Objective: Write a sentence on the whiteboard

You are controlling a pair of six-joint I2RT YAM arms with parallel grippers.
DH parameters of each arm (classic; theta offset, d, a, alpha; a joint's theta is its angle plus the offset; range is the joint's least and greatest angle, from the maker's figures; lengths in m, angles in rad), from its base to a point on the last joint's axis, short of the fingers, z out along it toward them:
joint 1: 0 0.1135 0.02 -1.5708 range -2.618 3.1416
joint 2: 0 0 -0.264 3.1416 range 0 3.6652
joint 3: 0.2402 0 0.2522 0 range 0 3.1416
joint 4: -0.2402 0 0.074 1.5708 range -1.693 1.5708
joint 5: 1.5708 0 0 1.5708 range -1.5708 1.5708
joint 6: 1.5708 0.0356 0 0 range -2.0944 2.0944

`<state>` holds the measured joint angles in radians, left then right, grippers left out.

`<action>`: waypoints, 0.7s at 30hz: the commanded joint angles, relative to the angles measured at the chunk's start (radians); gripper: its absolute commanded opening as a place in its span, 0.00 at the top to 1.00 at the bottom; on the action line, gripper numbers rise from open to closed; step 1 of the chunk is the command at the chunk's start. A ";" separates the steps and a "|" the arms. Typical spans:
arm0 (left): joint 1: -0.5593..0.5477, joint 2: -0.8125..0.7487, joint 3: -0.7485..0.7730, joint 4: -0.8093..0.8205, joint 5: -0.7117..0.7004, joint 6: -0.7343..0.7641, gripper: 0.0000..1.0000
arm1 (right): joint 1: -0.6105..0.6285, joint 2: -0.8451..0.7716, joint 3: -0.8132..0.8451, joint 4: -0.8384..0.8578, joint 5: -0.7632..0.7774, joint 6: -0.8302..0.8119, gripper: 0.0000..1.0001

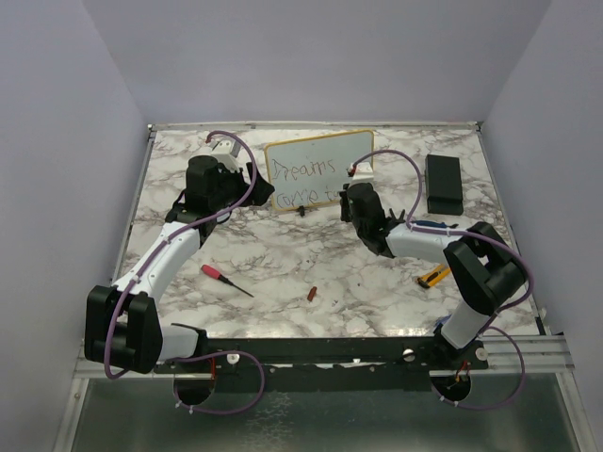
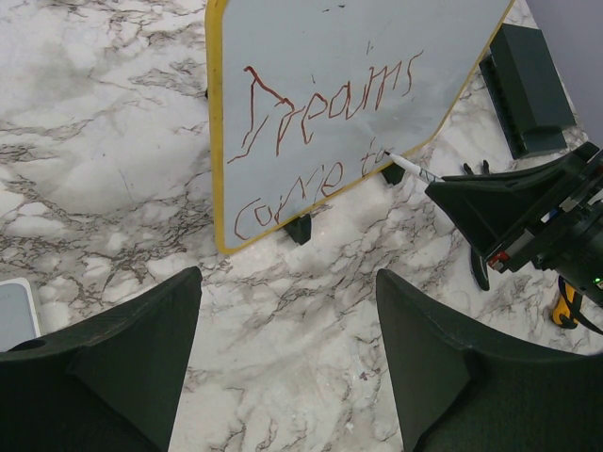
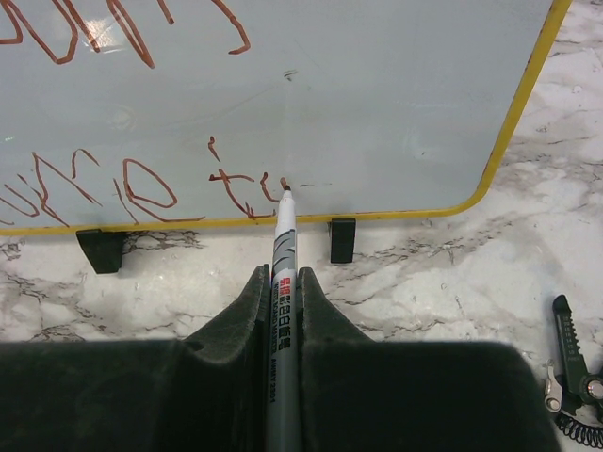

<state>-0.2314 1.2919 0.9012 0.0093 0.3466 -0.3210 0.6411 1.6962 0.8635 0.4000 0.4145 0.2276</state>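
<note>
— While the right claw [image 3: 281,279] is pinched tight on the marker [image 3: 284,231], which step is this?
— Mid-writing, 2nd line. Whiteboard [image 1: 320,146] stands upright on its feet at the back of the counter [image 1: 283,259], btwn the two arms. Sentence [image 2: 320,118] reads "Dreams" on top, "come tr" below, approx. Marker tip touches the board right after the "r".
— Left claw [image 2: 287,282]?
— Spread wide, nothing in it, hangs over the counter near the board's left end.
— Next move?
— Prob. the "u" and "e": small strokes to the right w/ tip pressed on. Room is tight, imo; yellow frame curves up at that corner, so letters can't drift low.
</note>
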 commanded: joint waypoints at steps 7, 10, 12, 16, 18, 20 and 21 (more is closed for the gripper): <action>-0.005 -0.014 -0.005 0.006 -0.015 0.006 0.25 | -0.004 0.023 -0.026 -0.035 0.004 0.033 0.99; -0.005 -0.014 -0.005 0.006 -0.014 0.006 0.25 | -0.003 0.026 -0.029 -0.039 -0.002 0.038 0.99; -0.005 -0.016 -0.006 0.006 -0.015 0.007 0.25 | -0.003 0.028 -0.029 -0.041 -0.002 0.038 0.99; -0.006 -0.017 -0.007 0.006 -0.015 0.006 0.25 | -0.004 0.028 -0.028 -0.050 0.010 0.040 0.99; -0.007 -0.019 -0.007 0.006 -0.015 0.005 0.25 | -0.003 0.028 -0.026 -0.051 0.018 0.042 0.99; -0.007 -0.019 -0.006 0.006 -0.017 0.005 0.25 | -0.003 0.028 -0.026 -0.053 0.029 0.044 0.99; -0.006 -0.020 -0.006 0.006 -0.018 0.005 0.25 | -0.003 0.026 -0.025 -0.054 0.036 0.043 0.99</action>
<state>-0.2314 1.2919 0.9012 0.0090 0.3466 -0.3206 0.6411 1.7081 0.8486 0.3611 0.4145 0.2596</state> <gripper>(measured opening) 0.756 0.101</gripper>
